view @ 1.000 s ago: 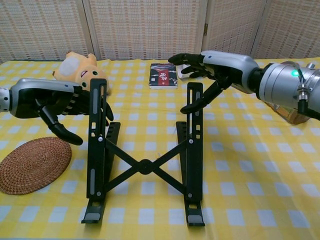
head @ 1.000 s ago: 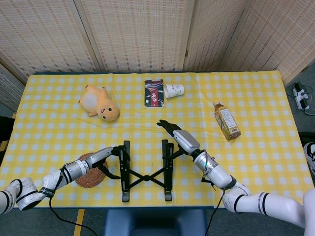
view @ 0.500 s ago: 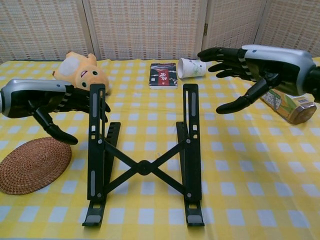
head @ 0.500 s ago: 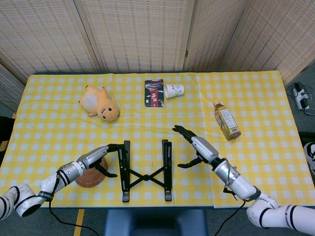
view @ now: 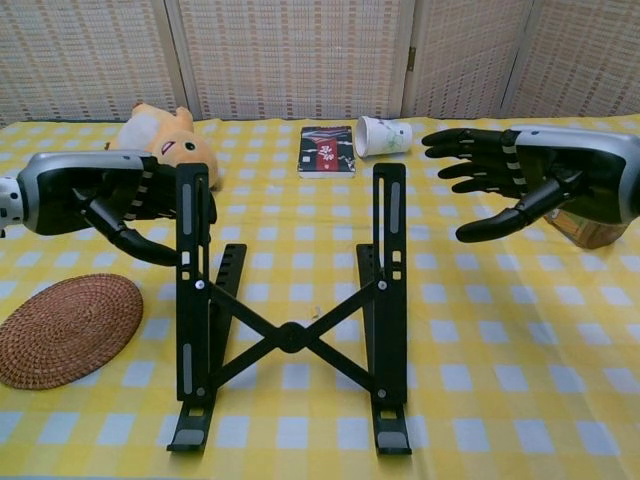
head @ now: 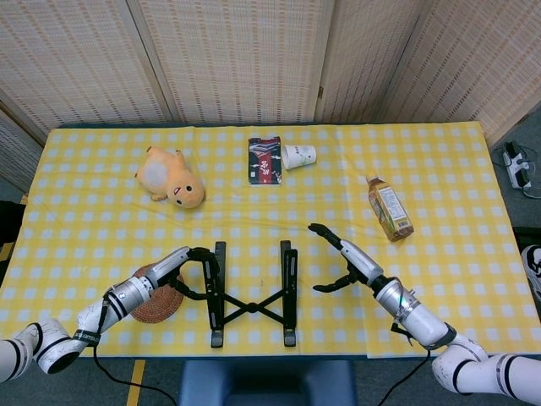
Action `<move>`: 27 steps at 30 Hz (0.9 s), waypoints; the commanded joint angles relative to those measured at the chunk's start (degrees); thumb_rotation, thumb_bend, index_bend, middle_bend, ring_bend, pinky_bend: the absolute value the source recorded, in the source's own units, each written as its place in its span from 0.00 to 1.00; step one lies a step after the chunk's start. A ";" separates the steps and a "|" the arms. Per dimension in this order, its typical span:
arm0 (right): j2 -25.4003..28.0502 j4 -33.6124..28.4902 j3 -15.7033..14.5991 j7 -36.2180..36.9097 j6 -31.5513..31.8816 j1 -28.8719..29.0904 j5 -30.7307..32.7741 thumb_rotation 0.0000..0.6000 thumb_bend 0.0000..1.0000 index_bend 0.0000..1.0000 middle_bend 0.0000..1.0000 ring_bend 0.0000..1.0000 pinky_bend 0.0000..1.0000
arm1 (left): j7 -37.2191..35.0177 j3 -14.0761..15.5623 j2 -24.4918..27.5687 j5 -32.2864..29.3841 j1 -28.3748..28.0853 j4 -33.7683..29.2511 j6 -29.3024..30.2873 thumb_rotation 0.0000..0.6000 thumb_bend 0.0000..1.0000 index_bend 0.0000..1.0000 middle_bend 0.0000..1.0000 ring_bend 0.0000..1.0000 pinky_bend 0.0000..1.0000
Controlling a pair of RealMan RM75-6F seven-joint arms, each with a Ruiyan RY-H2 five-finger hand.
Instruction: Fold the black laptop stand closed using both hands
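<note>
The black laptop stand (head: 251,302) stands open near the table's front edge, two upright rails joined by an X brace (view: 290,336). My left hand (head: 188,260) is at the outer side of the left rail, fingers spread against its upper part and thumb curled below (view: 120,200). My right hand (head: 345,256) hovers to the right of the right rail, fingers spread and holding nothing (view: 515,180). A clear gap separates it from the stand.
A woven coaster (head: 155,306) lies under my left forearm. Further back are a yellow plush toy (head: 171,176), a dark booklet (head: 265,160) and a tipped paper cup (head: 299,156). A tea bottle (head: 390,208) lies at the right.
My right hand left the top of the right rail and moved off to the right. My left hand stayed beside the left rail and closed in on it.
</note>
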 commanded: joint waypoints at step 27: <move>1.64 -1.23 -14.62 23.42 15.39 5.81 -28.23 1.00 0.15 0.00 0.05 0.12 0.00 | 8.29 4.81 3.53 9.99 10.54 -4.61 18.22 1.00 0.17 0.49 0.55 0.41 0.17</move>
